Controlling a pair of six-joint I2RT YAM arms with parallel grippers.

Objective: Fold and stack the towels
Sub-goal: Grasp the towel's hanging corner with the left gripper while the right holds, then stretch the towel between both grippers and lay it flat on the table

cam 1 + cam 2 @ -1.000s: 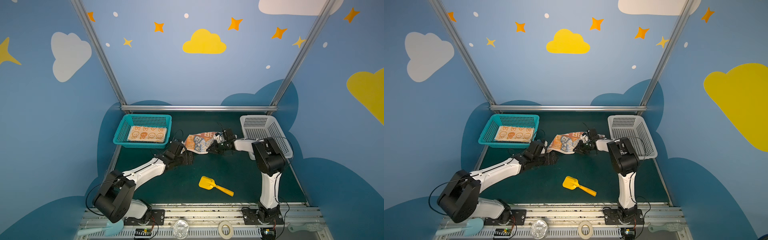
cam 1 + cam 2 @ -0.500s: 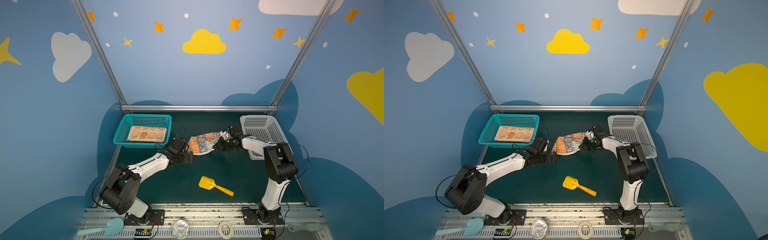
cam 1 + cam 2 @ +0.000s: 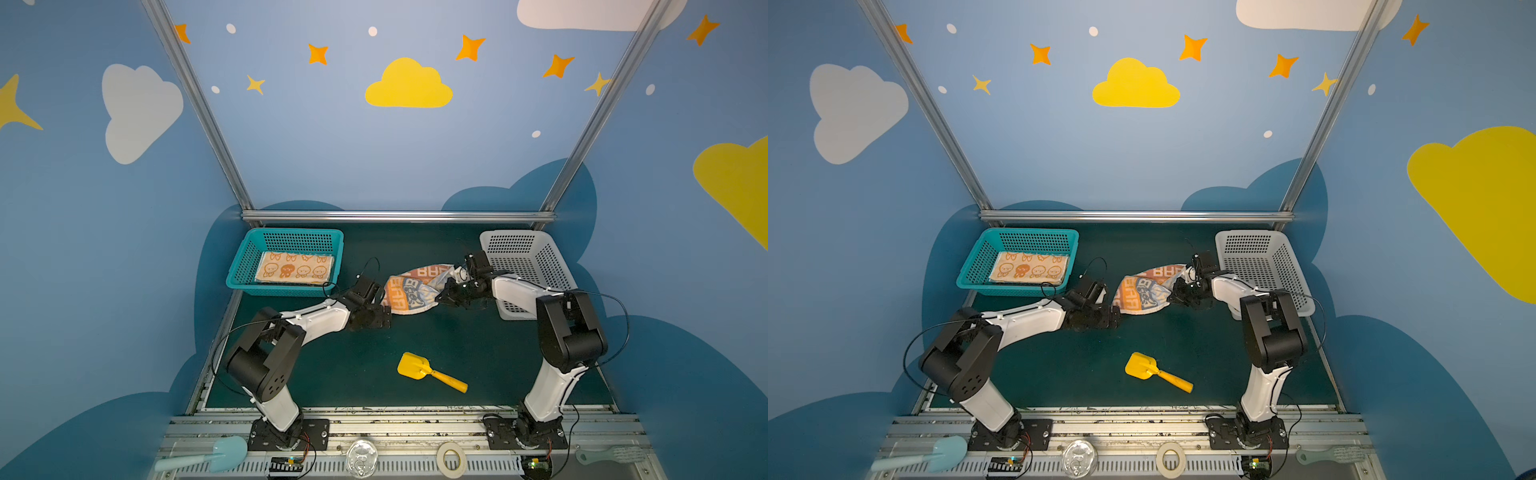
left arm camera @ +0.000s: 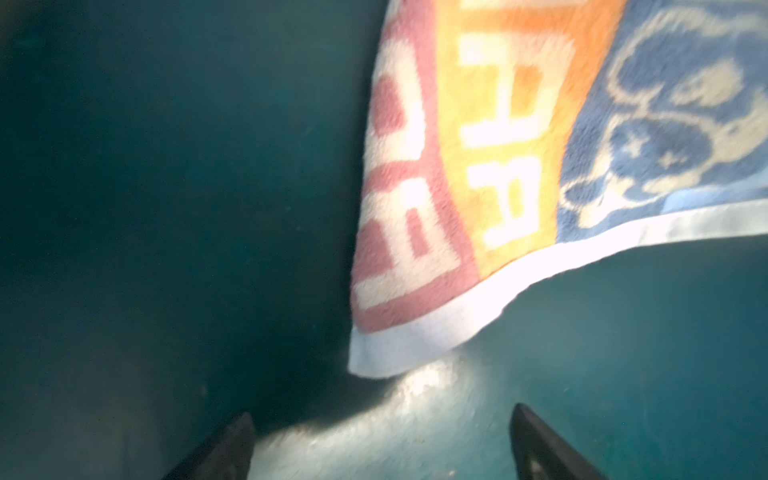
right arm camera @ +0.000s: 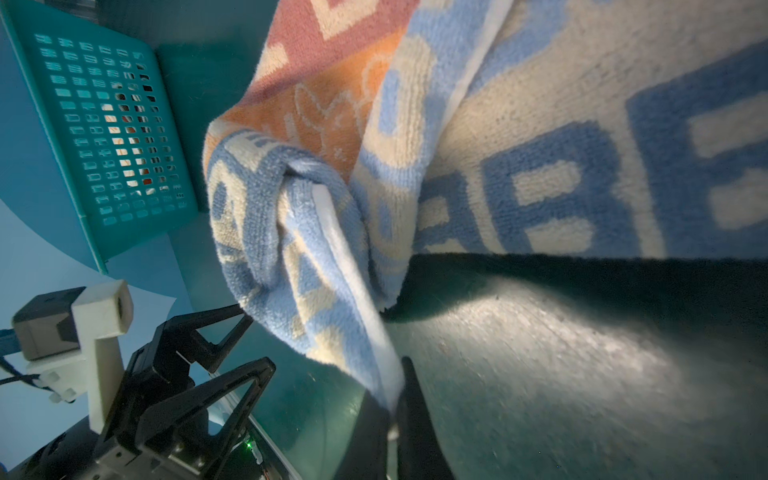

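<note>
A crumpled blue, orange and cream towel (image 3: 411,291) (image 3: 1144,291) lies mid-table. My right gripper (image 3: 441,296) (image 3: 1173,296) is at its right edge. The right wrist view shows that gripper (image 5: 397,395) shut on the towel's (image 5: 519,145) white hem, lifting that edge off the mat. My left gripper (image 3: 383,308) (image 3: 1115,311) sits low at the towel's left side. In the left wrist view it (image 4: 380,415) stands open with nothing between its fingers, and the towel's (image 4: 519,145) corner hangs just ahead. A folded orange towel (image 3: 295,268) (image 3: 1030,268) lies flat in the teal basket (image 3: 286,239).
A white perforated basket (image 3: 523,241) stands at the back right, right beside my right arm. A yellow toy shovel (image 3: 415,368) lies on the green mat in front. On the front rail lie a light blue spatula (image 3: 216,455), a tape roll (image 3: 451,459) and a brush (image 3: 615,455).
My right arm's elbow has swung out to the right and drawn the towel's right edge slightly that way. The left gripper has edged closer to the towel's left corner, its jaws a little narrower.
</note>
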